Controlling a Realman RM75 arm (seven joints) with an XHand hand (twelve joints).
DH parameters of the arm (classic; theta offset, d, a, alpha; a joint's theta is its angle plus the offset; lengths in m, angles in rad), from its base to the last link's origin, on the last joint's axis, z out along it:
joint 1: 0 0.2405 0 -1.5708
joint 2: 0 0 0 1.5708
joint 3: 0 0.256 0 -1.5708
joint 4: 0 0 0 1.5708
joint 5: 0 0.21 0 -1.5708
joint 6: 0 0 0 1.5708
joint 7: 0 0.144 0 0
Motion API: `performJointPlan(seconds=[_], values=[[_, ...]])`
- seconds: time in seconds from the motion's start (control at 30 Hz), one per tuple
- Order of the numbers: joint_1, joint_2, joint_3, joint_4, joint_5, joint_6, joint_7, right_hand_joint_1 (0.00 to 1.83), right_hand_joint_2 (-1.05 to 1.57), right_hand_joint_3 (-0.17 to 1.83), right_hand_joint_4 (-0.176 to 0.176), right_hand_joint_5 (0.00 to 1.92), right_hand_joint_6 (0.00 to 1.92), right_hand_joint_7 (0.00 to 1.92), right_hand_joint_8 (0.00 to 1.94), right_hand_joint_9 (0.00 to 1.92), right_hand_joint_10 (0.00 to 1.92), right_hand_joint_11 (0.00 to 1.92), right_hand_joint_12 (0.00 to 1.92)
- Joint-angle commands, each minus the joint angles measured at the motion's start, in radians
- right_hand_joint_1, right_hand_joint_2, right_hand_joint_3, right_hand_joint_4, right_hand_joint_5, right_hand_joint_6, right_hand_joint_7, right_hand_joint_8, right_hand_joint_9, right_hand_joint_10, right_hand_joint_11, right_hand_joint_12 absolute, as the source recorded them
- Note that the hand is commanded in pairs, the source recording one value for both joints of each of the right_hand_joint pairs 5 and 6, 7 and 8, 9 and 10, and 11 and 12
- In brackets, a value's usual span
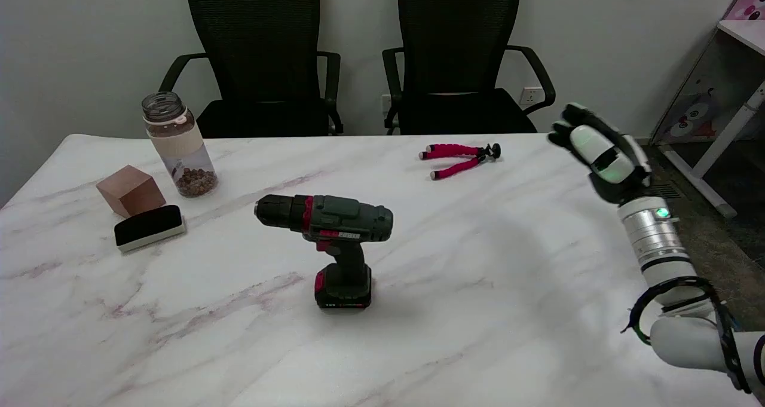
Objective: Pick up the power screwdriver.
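- Head view shows the dark green and black power screwdriver with red trim (331, 239) standing up on its flat battery foot near the middle of the white marble table (508, 311) — so its handle is free to grab.
- Its nose points to the picture's left.
- The black-and-white right hand (600, 153) hangs in the air over the table's right edge, well apart from the tool and holding nothing.
- Its fingers look close together — I cannot tell more.
- The tool looks hard, heavy and bumpy, I think.
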Motion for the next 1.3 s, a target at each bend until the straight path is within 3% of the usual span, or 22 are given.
performJointPlan(seconds=[0.03,0.57,0.87,1.3], values=[[-0.005,-0.036,-0.156,-0.049,-0.369,-0.016,0.127,0.89,0.11,0.90,-0.102,0.36,0.36,0.36,0.36,0.49,0.49,0.54,0.54],[0.011,-0.132,-0.164,0.033,-0.541,0.021,0.200,0.91,-0.15,0.84,-0.029,0.30,0.30,0.30,0.30,0.41,0.41,0.46,0.46],[0.083,-0.326,-0.172,0.168,-0.543,-0.001,0.141,0.91,-0.16,0.75,-0.035,0.27,0.27,0.27,0.27,0.40,0.40,0.49,0.49],[0.172,-0.516,-0.172,0.329,-0.560,-0.070,-0.091,0.86,-0.20,0.72,-0.015,0.07,0.07,0.07,0.07,0.37,0.37,0.46,0.46]])
